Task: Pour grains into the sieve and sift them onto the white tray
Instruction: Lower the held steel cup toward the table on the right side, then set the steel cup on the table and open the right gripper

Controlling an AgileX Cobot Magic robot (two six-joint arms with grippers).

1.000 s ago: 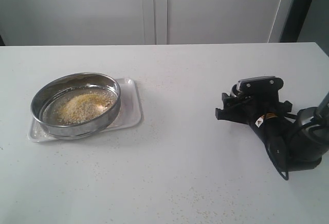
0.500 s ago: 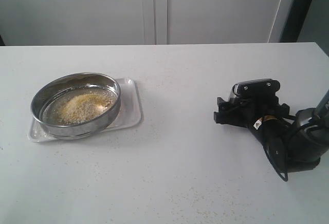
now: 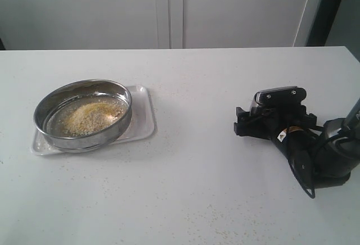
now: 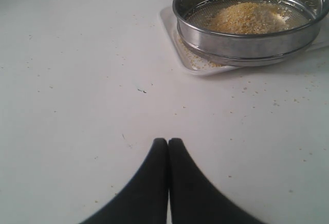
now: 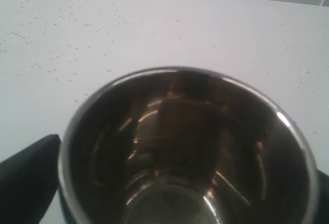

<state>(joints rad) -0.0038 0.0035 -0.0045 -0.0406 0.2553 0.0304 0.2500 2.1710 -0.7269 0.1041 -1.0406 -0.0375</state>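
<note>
At nine o'clock, grains (image 3: 93, 114) fill sieve (image 3: 84, 136) atop white tray (image 3: 145, 116) — ready to sift; left claw (image 4: 168, 142) closed, empty; right claw (image 5: 187, 180) straddles cup (image 5: 185, 126) — grip unclear.

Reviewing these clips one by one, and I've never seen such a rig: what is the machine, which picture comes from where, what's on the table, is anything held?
It is a robot with two arms at a white table. The wide picture comes from a camera off the arms; the other two look out from each wrist. The sieve, with grains in it, sits on the tray. The left claw is shut and empty. A steel cup sits inside the right claw; gripped or not, I cannot tell.
</note>
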